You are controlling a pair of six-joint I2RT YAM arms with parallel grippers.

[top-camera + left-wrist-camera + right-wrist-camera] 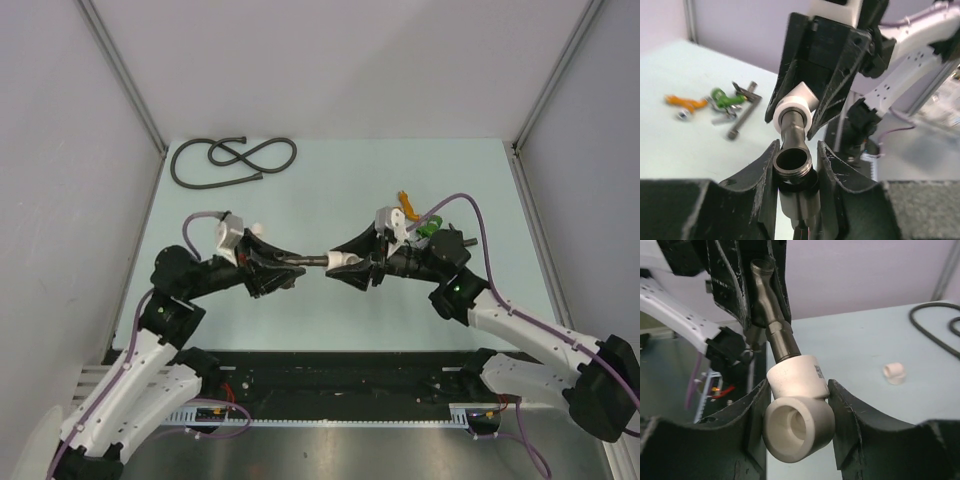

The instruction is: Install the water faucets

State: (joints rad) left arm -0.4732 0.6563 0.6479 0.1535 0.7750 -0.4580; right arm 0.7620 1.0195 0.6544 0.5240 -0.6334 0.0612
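A dark grey-brown faucet [314, 260] hangs between my two grippers above the middle of the table. My left gripper [292, 263] is shut on its body; the threaded open end [792, 161] faces the left wrist camera between the jaws. The faucet's stem [777, 337] runs into a white elbow fitting [343, 263]. My right gripper [352, 268] is shut on that white elbow fitting [799, 415]. A second faucet with a long thin pipe [742, 116] lies on the table behind, in the left wrist view.
A coiled black hose [232, 160] lies at the far left. A green part [723, 96] and an orange part [686, 102] lie by the second faucet. A small white fitting [894, 373] sits on the table. Grey walls enclose the table.
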